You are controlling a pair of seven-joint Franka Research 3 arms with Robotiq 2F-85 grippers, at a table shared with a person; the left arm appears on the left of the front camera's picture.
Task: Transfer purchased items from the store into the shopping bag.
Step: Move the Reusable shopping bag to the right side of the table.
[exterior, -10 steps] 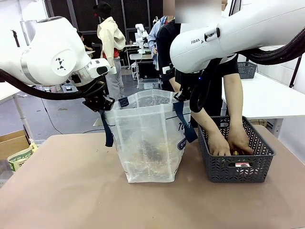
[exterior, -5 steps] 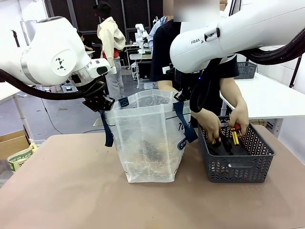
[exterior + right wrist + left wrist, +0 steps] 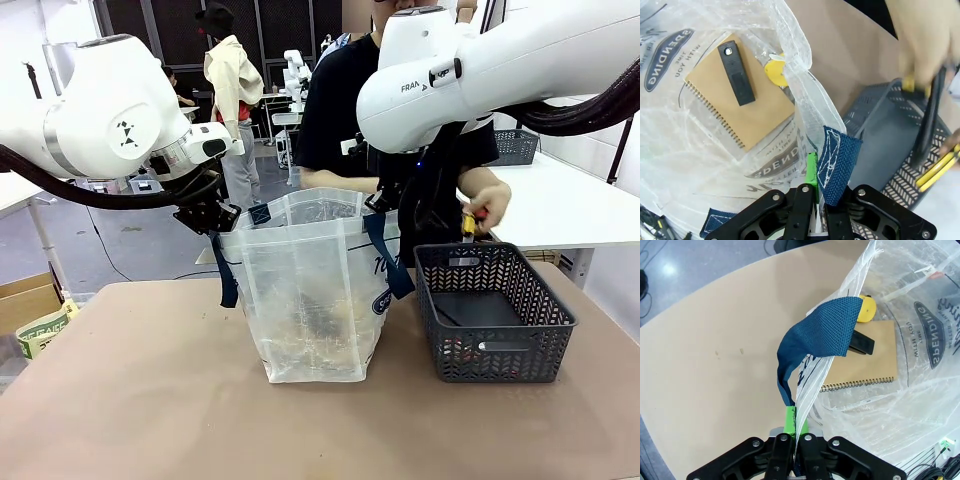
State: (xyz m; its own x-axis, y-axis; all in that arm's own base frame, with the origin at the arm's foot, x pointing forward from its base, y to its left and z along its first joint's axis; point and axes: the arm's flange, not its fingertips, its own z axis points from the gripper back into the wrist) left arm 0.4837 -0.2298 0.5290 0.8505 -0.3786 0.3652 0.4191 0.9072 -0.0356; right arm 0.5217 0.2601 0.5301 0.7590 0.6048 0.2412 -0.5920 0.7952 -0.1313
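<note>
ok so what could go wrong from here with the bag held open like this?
1. The left gripper and right gripper pinch only thin film at the bag rim; items dropped in could tug it free and the mouth would sag.
2. The person's hand, holding long tools above the basket, has to pass close to the right arm to reach the bag; a bump is possible.

Grips the rim of the shopping bag [image 3: 675, 130] with the right claw [image 3: 816, 181], fingers pressed together, navy strap handle [image 3: 837, 160] folded against them. Ahead and left of the claw, inside the bag: brown spiral notebook [image 3: 755, 112] under a flat black bar [image 3: 736, 72], yellow round item [image 3: 776, 71] just beside its far corner. Ahead and right: dark grey basket [image 3: 902, 182] on the desk [image 3: 845, 45], a person's hand [image 3: 922, 37] above it holding yellow-handled tools [image 3: 940, 167].
</note>
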